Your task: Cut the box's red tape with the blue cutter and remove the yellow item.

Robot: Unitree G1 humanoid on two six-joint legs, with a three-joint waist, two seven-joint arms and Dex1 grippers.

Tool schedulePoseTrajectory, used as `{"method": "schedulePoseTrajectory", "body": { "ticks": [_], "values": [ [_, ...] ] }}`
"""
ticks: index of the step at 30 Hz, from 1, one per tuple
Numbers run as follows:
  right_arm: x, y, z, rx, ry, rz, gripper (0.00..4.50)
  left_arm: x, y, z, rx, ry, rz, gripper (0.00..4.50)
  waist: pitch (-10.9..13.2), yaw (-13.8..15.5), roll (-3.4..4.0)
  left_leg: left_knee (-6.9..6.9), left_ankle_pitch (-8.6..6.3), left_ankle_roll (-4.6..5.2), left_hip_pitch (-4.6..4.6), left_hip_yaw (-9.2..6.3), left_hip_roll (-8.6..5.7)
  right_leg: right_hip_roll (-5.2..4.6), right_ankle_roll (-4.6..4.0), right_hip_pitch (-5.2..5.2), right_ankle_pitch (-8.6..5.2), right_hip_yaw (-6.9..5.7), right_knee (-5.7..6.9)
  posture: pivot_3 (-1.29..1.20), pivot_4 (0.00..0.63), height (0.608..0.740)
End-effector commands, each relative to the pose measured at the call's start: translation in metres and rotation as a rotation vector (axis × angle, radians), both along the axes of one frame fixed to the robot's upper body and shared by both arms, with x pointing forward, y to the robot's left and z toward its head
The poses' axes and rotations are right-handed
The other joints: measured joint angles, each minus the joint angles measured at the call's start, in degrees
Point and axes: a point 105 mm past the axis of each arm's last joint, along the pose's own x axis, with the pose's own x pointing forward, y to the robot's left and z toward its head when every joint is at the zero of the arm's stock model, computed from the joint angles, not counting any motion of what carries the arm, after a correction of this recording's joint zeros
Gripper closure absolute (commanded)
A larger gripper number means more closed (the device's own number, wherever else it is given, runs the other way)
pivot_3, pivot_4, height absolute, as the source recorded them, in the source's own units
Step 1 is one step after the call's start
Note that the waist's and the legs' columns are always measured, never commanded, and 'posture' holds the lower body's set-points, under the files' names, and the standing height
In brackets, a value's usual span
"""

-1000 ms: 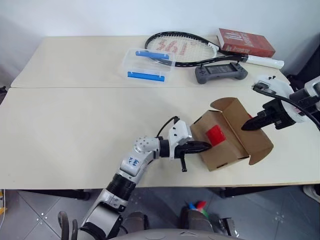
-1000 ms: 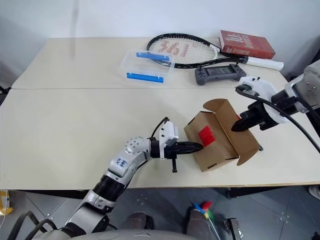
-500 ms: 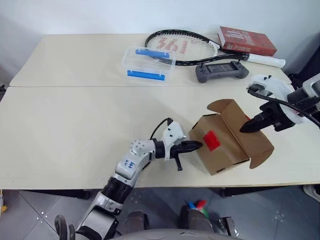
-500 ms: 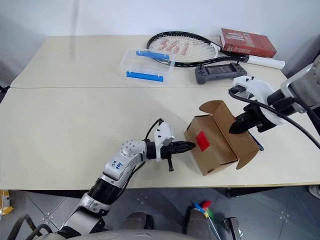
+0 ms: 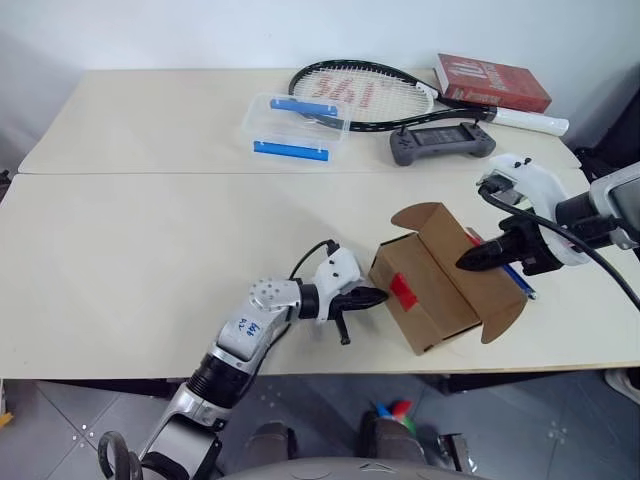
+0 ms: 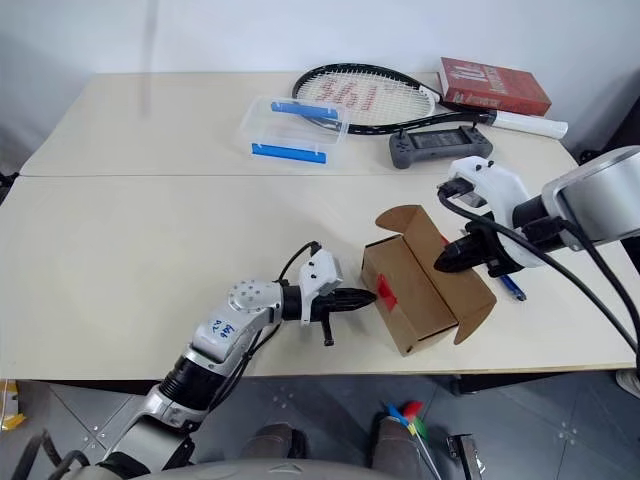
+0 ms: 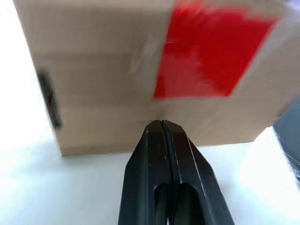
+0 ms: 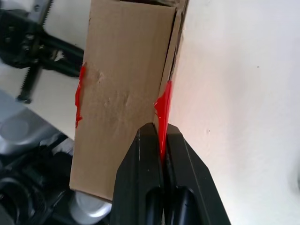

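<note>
The box (image 5: 437, 281) now sits further toward the frame's left than a second ago and is turned, its red tape (image 5: 402, 291) face seen more edge-on. Both the left gripper (image 5: 381, 296) and right gripper (image 5: 462, 265) shift left with it.

one box (image 5: 435, 285), one racket (image 5: 365, 98), one book (image 5: 492, 82), one clear case (image 5: 294, 127), one controller (image 5: 442, 145), one blue cutter (image 5: 518, 282).
</note>
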Motion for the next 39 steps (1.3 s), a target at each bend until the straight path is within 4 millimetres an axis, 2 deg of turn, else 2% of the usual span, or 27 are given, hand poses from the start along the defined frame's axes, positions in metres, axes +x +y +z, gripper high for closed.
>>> {"method": "schedulePoseTrajectory", "body": {
  "ticks": [1,6,9,11,17,20,23,24,26,29,33,39],
  "values": [
    [0.000,0.003,-0.005,-0.016,-0.005,0.008,4.47,-0.017,0.006,0.029,-0.006,-0.043,-0.140,4.50,0.0,-0.1,0.00,0.01,0.00,0.00,0.03,0.03,0.01,0.00,-0.02,0.00,0.01,0.03,0.02,0.00,0.150,0.740],
    [0.001,0.005,-0.006,-0.010,-0.023,0.010,4.47,-0.026,0.022,0.052,0.023,-0.013,-0.238,4.50,0.0,-0.2,0.01,0.07,0.00,0.00,0.05,0.06,0.07,0.05,-0.04,0.00,0.02,0.06,0.06,0.00,0.150,0.740],
    [0.001,0.008,-0.007,-0.005,-0.031,0.018,4.47,-0.016,0.011,0.081,-0.114,-0.049,-0.213,4.50,0.0,-0.1,-0.01,0.18,0.00,0.01,0.03,0.06,0.07,0.05,-0.07,0.03,0.04,0.08,0.06,0.00,0.150,0.740],
    [0.001,0.009,-0.008,-0.002,-0.034,0.022,4.47,-0.007,0.002,0.084,-0.129,-0.071,-0.188,4.50,-0.1,-0.1,-0.10,0.24,0.01,0.03,0.03,0.07,0.06,0.05,-0.09,0.08,0.08,0.09,0.04,0.00,0.150,0.740],
    [0.002,0.009,-0.011,0.005,-0.045,0.013,4.47,-0.001,-0.028,0.067,-0.089,-0.084,-0.185,4.50,-0.1,-0.2,-0.14,0.16,0.02,0.04,0.10,0.15,0.08,0.08,-0.08,0.06,0.11,0.09,0.07,0.00,0.150,0.740],
    [0.003,0.009,-0.011,0.011,-0.054,0.007,4.47,0.002,-0.033,0.057,-0.048,-0.085,-0.169,4.50,-0.1,-0.2,-0.14,0.19,0.02,0.04,0.09,0.18,0.09,0.08,-0.08,0.06,0.12,0.11,0.06,0.00,0.150,0.740],
    [0.004,0.007,-0.012,0.020,-0.066,-0.011,4.47,0.005,-0.046,0.038,0.009,-0.078,-0.132,4.50,-0.1,-0.1,-0.19,0.22,0.03,0.05,0.12,0.20,0.10,0.08,-0.10,0.07,0.13,0.14,0.08,0.00,0.150,0.740],
    [0.004,0.004,-0.012,0.022,-0.071,-0.030,4.47,-0.001,-0.047,0.030,0.036,-0.063,-0.155,4.50,-0.2,0.0,-0.28,0.23,0.03,0.06,0.12,0.20,0.10,0.08,-0.11,0.09,0.14,0.15,0.06,0.00,0.150,0.740],
    [0.005,-0.004,-0.012,0.019,-0.076,-0.063,4.47,-0.014,-0.045,0.019,0.081,-0.012,-0.213,4.50,-0.2,-0.1,-0.39,0.26,0.04,0.07,0.12,0.20,0.10,0.08,-0.12,0.10,0.17,0.16,0.06,0.00,0.150,0.740],
    [0.005,-0.017,-0.009,0.008,-0.083,-0.123,4.47,-0.020,-0.034,0.007,0.149,0.056,-0.232,4.50,-0.2,0.0,-0.39,0.26,0.04,0.07,0.15,0.21,0.13,0.08,-0.14,0.10,0.17,0.18,0.08,0.00,0.150,0.740],
    [0.008,-0.047,-0.005,-0.030,-0.083,-0.221,4.47,-0.007,-0.014,-0.011,0.241,0.074,-0.140,4.50,-0.3,0.1,-0.43,0.26,0.04,0.07,0.17,0.20,0.14,0.09,-0.14,0.13,0.17,0.17,0.06,0.00,0.150,0.740],
    [0.009,-0.066,-0.008,-0.061,-0.065,-0.260,4.47,-0.004,0.000,-0.018,0.242,0.105,-0.094,4.50,-0.3,1.0,-0.41,0.34,0.08,0.15,0.16,0.21,0.12,0.08,-0.23,0.20,0.23,0.23,-0.05,0.00,0.150,0.740]
  ]
}}
